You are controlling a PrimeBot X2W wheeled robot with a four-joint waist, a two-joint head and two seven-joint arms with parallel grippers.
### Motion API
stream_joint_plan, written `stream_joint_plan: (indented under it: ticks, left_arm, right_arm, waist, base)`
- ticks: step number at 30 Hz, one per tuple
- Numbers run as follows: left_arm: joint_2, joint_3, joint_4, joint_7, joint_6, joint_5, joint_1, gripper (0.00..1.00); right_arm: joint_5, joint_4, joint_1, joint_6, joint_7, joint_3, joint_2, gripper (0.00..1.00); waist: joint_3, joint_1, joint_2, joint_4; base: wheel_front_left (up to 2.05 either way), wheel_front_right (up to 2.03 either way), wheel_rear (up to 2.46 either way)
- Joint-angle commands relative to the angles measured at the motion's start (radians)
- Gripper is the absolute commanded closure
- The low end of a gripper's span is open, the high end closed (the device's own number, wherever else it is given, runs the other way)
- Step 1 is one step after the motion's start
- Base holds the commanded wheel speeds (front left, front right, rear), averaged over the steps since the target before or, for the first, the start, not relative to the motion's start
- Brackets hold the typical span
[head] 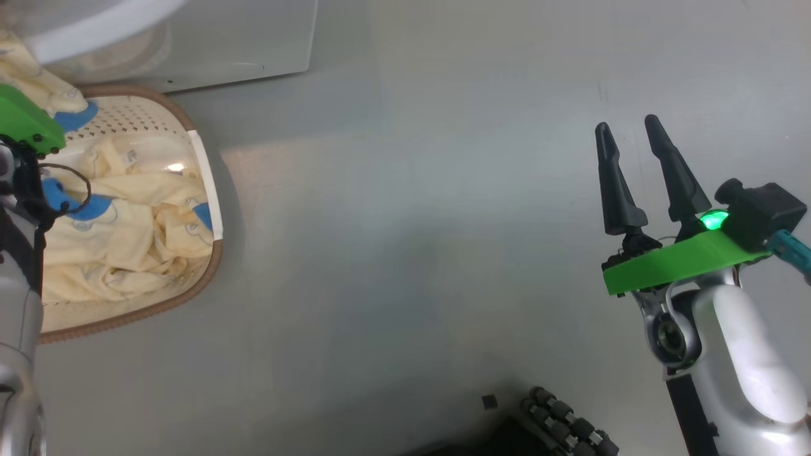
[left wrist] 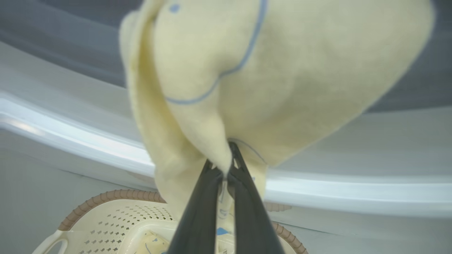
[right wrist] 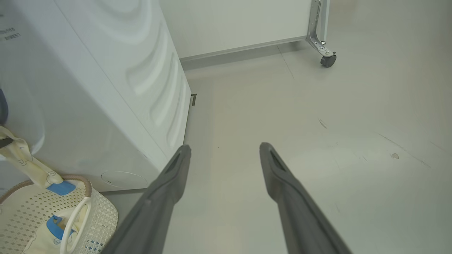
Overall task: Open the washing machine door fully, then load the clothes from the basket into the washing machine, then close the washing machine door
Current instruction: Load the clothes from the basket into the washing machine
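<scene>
At the far left edge of the head view we see the left arm [head: 19, 329], pale, with a green mount [head: 25, 120] above it, standing over the basket [head: 207, 190]. The basket sits on the floor [head: 412, 221] at the left of that frame, just below the washing machine [head: 253, 44], whose white body takes the upper left corner. The clothes [head: 127, 209] lie mostly inside the basket, a crumpled pale yellow heap with blue patches. One strand of them runs up past the green mount toward the upper left corner.

In the left wrist view the left gripper [left wrist: 222, 158] comes up from the bottom middle, its two dark fingers pressed together on a fold of the yellow fabric. The fabric bulges across the upper middle of that frame. At the lower left we see the basket's brown rim and perforated wall below it, and a white curved band crosses behind.

Further right in the head view the middle is bare grey floor. The right gripper [head: 627, 126] stands at the right of the frame, fingers pointing up and spread apart with nothing between them. In the right wrist view those fingers spread over the floor at the bottom middle. The machine's white side is at the left, with the basket in the lower left corner. A caster wheel [right wrist: 327, 60] shows at the upper right.
</scene>
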Motion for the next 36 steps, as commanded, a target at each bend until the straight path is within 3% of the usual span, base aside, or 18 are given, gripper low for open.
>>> stream_joint_plan:
  ticks: [1, 8, 20, 27, 36]
  left_arm:
    - [0.058, 0.001, -0.039, -0.009, -0.006, 0.01, 0.004, 1.0]
    - [0.061, 0.0, -0.144, -0.01, -0.006, 0.02, 0.085, 1.0]
    - [0.126, 0.032, -0.443, -0.01, -0.004, 0.048, 0.14, 1.0]
    - [0.198, 0.01, -0.566, 0.103, -0.005, 0.053, 0.007, 1.0]
    - [0.289, -0.047, -0.605, 0.256, -0.006, 0.06, -0.227, 1.0]
  right_arm:
    - [0.001, -0.023, 0.007, -0.003, -0.009, 0.017, -0.002, 0.0]
    - [-0.002, -0.014, 0.01, -0.003, -0.009, 0.014, -0.002, 0.0]
    - [-0.004, -0.01, 0.013, -0.003, -0.009, 0.013, -0.002, 0.0]
    - [0.014, -0.013, 0.001, -0.003, -0.009, 0.029, -0.002, 0.0]
    - [0.063, -0.019, -0.039, -0.003, -0.009, 0.071, -0.002, 0.0]
  waist:
    - [-0.007, -0.0001, 0.0, 0.005]
    - [-0.046, -0.0001, 0.0, 0.03]
    - [-0.064, -0.0001, 0.0, 0.071]
    - [-0.003, -0.0001, 0.0, 0.057]
    - [0.085, -0.0001, 0.0, -0.001]
  base:
    - [0.0, 0.0, 0.0]
    - [0.0, 0.0, 0.0]
    - [0.0, 0.0, 0.0]
    - [0.0, 0.0, 0.0]
    - [0.0, 0.0, 0.0]
